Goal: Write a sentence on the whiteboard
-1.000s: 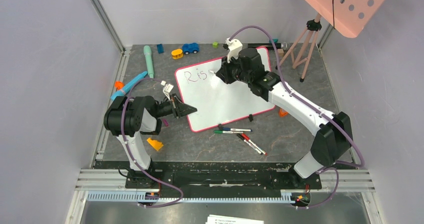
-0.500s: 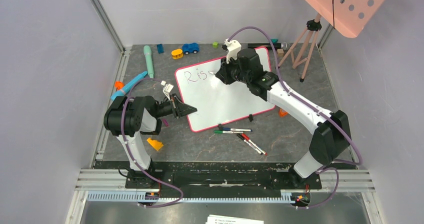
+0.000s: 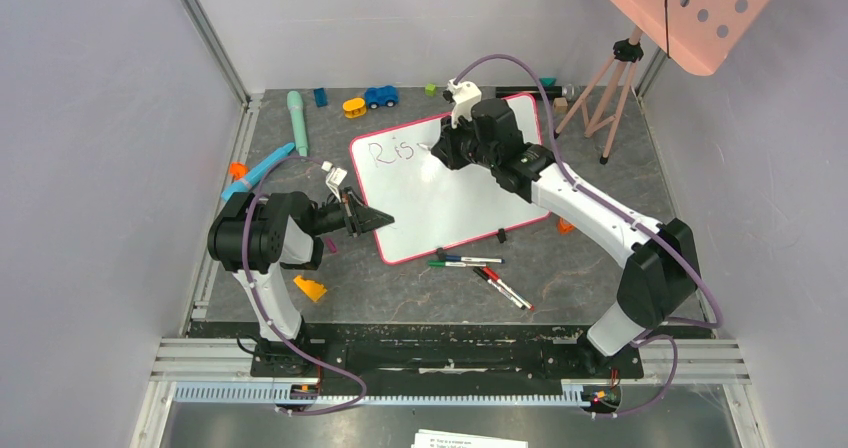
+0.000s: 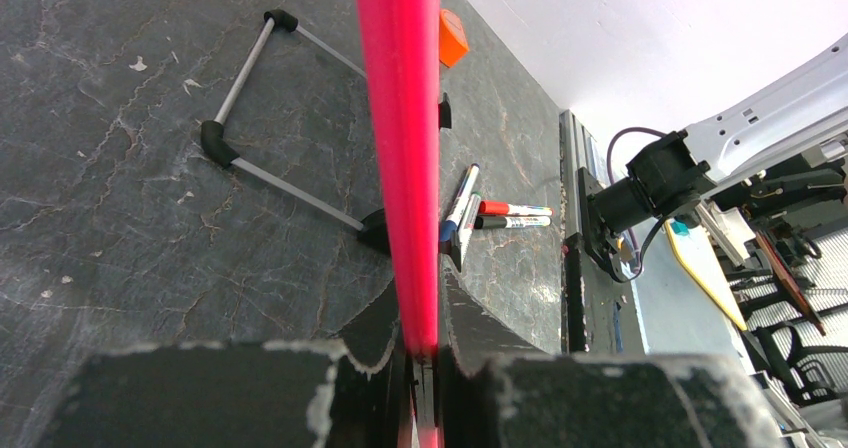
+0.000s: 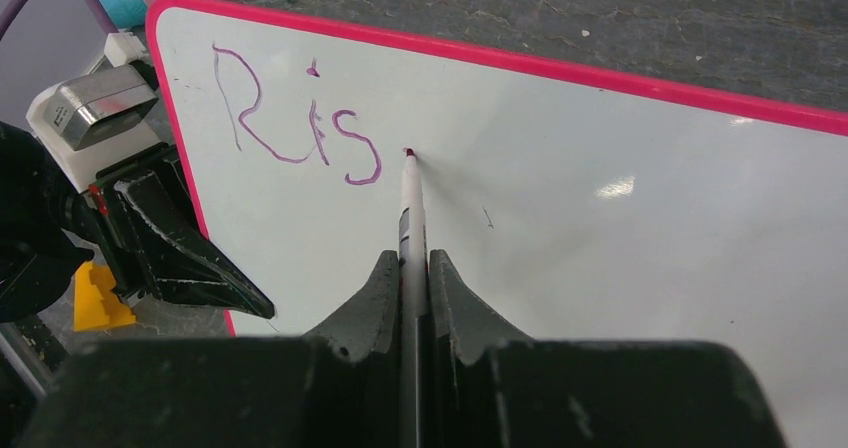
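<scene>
The whiteboard (image 3: 440,193) with its pink-red rim lies tilted on the dark table; it also shows in the right wrist view (image 5: 600,218). The sentence (image 5: 300,118) reads only "Ris" in purplish-pink ink near the board's upper left corner (image 3: 392,150). My right gripper (image 5: 412,268) is shut on a white marker (image 5: 410,208) whose tip touches the board just right of the "s". My left gripper (image 3: 375,218) is shut on the board's left rim, seen edge-on as a red bar (image 4: 400,148) in the left wrist view.
Several markers (image 3: 480,268) lie in front of the board. A teal tube (image 3: 297,115), blue stick (image 3: 258,171), toy car (image 3: 380,96), orange blocks (image 3: 309,288) lie around. A tripod (image 3: 605,93) carrying a salmon perforated panel (image 3: 700,8) stands back right.
The right gripper with the marker has shifted very slightly; the written letters look the same. The left arm has not moved.
</scene>
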Robot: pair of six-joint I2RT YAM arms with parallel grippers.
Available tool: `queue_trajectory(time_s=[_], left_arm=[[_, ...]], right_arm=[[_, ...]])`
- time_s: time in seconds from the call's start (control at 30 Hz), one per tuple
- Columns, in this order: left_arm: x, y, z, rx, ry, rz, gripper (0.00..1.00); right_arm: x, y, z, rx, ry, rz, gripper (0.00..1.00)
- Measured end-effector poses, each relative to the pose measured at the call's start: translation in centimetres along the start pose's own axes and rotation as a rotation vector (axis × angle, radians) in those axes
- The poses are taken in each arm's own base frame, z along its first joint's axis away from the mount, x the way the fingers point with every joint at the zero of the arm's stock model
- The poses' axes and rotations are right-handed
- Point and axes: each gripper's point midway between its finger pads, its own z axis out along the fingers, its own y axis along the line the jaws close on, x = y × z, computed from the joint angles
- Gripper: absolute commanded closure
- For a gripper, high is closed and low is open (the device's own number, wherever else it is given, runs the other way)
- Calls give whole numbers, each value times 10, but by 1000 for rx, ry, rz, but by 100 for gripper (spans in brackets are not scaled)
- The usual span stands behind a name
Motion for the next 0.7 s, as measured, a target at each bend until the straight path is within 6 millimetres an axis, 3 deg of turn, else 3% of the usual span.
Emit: queue_trajectory(time_s=[0.7], left_arm=[[0, 0, 0, -2, 0, -4, 98]], right_arm=[[-3, -11, -2, 77, -14, 11, 100]])
